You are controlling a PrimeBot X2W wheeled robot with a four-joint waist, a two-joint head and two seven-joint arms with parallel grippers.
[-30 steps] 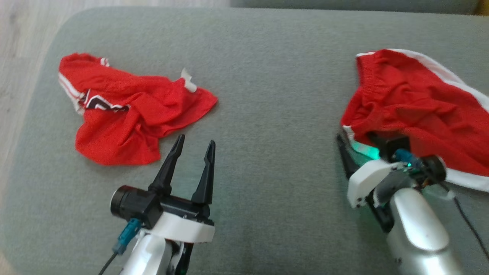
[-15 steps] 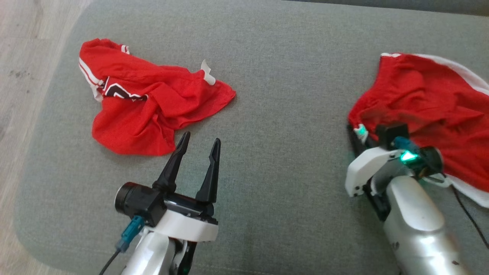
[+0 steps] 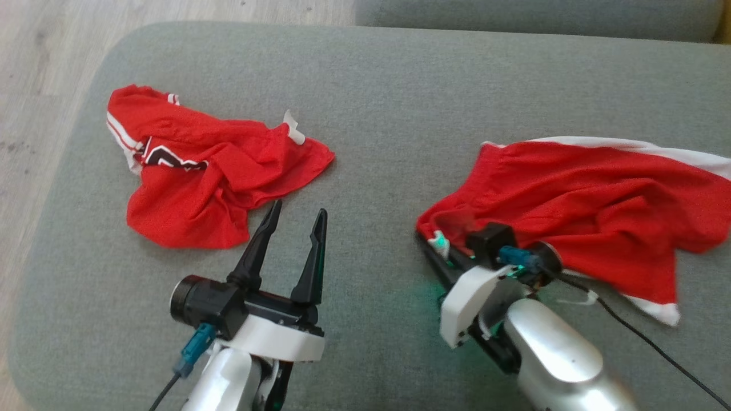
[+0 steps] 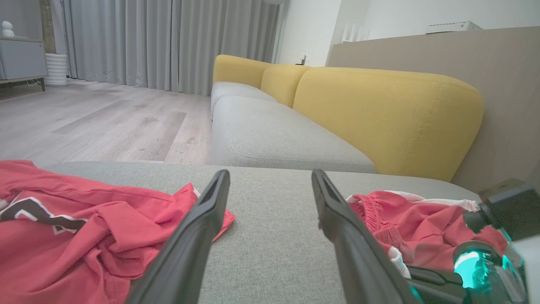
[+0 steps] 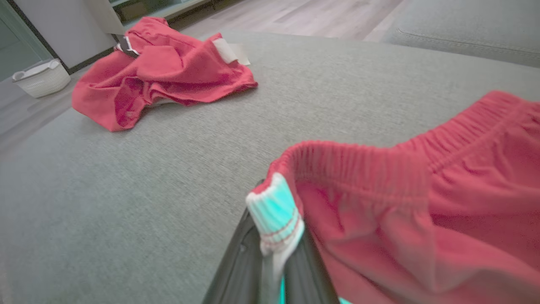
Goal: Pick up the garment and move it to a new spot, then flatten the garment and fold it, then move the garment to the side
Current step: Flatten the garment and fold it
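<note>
The garment (image 3: 571, 194) is a pair of red shorts with white side trim, spread on the right of the grey cushion (image 3: 371, 114). My right gripper (image 3: 435, 244) is shut on the waistband's white-edged left corner. In the right wrist view the two fingers of the right gripper (image 5: 274, 236) pinch that white corner, with the garment's (image 5: 400, 202) elastic band just beyond. My left gripper (image 3: 297, 212) stands open near the cushion's front, holding nothing. In the left wrist view, the left gripper (image 4: 270, 175) shows bare cushion between its fingers, and the garment (image 4: 392, 219) lies to the right.
A second red garment (image 3: 200, 177) with a black-and-white mark lies crumpled at the cushion's left, just beyond my left fingertips. Wooden floor (image 3: 34, 85) borders the cushion's left edge. A yellow backrest (image 4: 379, 114) rises behind. A white basket (image 5: 40, 76) stands on the floor.
My right gripper has shut on the garment's waistband corner and dragged it left toward the cushion's middle, stretching it out. The head camera shifted. The left gripper stayed open and still.
</note>
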